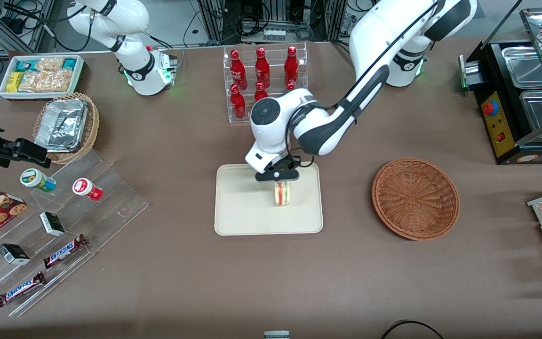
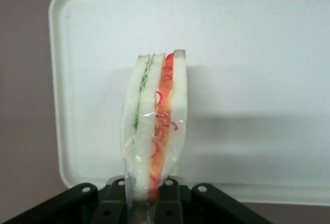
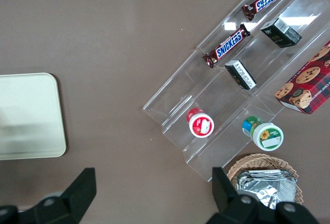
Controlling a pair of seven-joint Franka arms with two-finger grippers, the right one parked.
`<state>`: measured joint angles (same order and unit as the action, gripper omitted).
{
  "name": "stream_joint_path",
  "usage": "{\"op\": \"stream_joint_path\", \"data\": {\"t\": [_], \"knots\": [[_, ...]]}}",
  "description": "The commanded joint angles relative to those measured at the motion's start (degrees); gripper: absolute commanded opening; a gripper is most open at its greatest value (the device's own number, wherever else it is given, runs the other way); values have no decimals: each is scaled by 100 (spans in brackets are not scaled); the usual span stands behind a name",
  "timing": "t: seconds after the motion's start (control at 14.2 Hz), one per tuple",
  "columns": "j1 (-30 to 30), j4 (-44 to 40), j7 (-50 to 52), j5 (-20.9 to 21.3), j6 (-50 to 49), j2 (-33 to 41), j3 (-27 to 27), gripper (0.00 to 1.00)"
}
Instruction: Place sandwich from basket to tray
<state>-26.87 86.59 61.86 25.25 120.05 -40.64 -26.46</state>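
Note:
The sandwich (image 1: 282, 193) is a plastic-wrapped wedge of white bread with red and green filling, hanging point-up from my gripper (image 1: 278, 181) over the middle of the cream tray (image 1: 238, 212). The wrist view shows the sandwich (image 2: 154, 131) clamped between the two black fingers (image 2: 114, 198), with the tray (image 2: 258, 69) spread below it. The gripper (image 2: 144, 199) is shut on the sandwich's end. Whether the sandwich touches the tray cannot be told. The reddish-brown wicker basket (image 1: 415, 197) sits beside the tray, toward the working arm's end, with nothing in it.
A clear rack of red bottles (image 1: 264, 77) stands farther from the front camera than the tray. Toward the parked arm's end are a clear stepped shelf (image 1: 59, 226) with snack bars and cups, a tan basket of foil trays (image 1: 66, 126) and a white snack bin (image 1: 40, 75). A black appliance (image 1: 520, 103) stands at the working arm's end.

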Motion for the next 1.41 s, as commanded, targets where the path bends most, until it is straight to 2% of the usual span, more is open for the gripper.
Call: {"op": "stream_joint_path", "data": {"t": [0.0,0.21,0.28,0.35,0.42,0.56,0.85,0.99,1.34], "knots": [[-116,-213,89,182,254,-338,54,0],[-195,-239,107,436,343,-523,71,0],[-187,-248,107,437,343,-524,71,19],[-161,-257,80,428,335,-497,71,69],[-134,-257,89,437,326,-462,71,100],[-117,-327,141,323,134,-113,71,100],[365,-468,266,-361,-1287,1081,71,100],[813,-442,177,-739,-1947,1714,36,100],[1754,-406,-1840,-1373,-3785,3060,80,100]]}}
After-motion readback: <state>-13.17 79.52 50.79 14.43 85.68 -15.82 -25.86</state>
